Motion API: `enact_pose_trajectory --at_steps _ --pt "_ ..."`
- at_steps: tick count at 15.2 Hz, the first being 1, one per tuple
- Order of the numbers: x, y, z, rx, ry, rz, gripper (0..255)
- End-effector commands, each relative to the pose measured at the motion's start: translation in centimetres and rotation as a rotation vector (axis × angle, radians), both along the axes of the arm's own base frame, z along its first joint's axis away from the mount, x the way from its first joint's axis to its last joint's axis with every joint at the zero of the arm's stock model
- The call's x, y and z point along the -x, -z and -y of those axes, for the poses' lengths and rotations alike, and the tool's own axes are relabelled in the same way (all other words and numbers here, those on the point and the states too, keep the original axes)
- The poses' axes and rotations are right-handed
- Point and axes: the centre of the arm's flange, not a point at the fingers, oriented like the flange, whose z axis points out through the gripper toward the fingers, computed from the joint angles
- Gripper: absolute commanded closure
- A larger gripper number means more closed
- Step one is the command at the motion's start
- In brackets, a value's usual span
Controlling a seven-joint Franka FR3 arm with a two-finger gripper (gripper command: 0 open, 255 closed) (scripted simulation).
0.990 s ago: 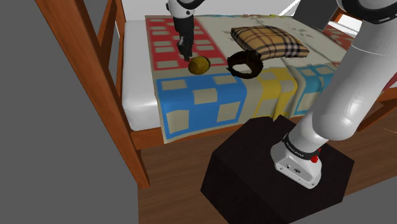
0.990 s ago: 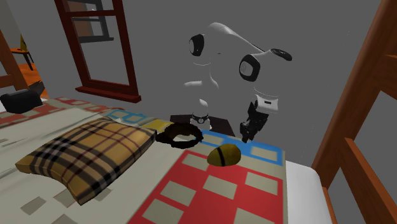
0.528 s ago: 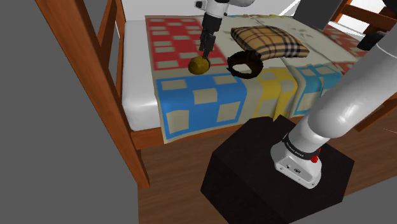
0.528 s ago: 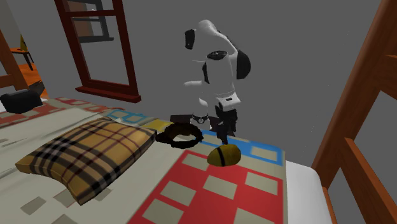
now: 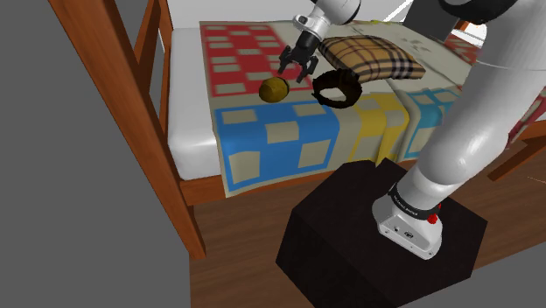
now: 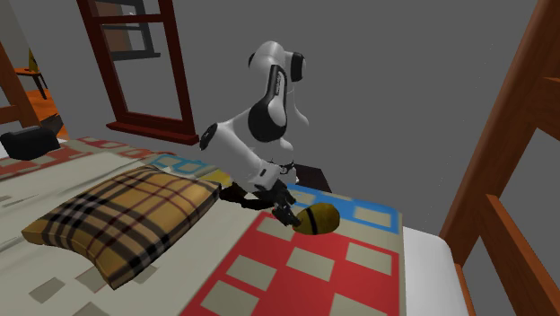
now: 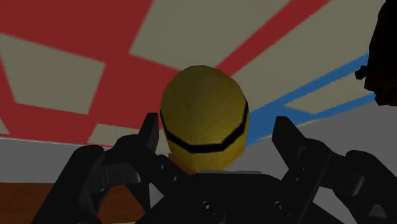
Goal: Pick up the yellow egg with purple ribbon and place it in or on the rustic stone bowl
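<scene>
Yellow egg [image 7: 203, 108] w/ dark band lies on its side on bed quilt [image 5: 262, 140], dead ahead of open pincer [image 7: 217, 130], between its spread fingers [image 7: 285, 137], not yet clasped; bowl [image 5: 337, 87] just beside.

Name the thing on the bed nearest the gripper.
The yellow egg with the dark band, sitting right at the open gripper; the dark bowl and the plaid pillow lie farther off.

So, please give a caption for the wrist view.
Open black tool straddling the yellow egg with a dark band on the patchwork quilt.
</scene>
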Motion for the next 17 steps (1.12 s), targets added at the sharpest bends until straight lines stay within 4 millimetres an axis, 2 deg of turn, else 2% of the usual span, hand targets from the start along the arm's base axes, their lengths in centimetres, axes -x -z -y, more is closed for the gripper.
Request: enact_pose_trajectory --at_steps 1,9,16,17 --pt "-2.2 2.7 2.3 -0.118 -0.143 0.057 0" --pt "-1.8 5.5 -0.5 -0.118 -0.143 0.057 0" --pt "-1.8 5.5 -0.5 -0.118 -0.143 0.057 0" --pt "-1.8 5.5 -0.5 -0.118 -0.143 0.057 255"
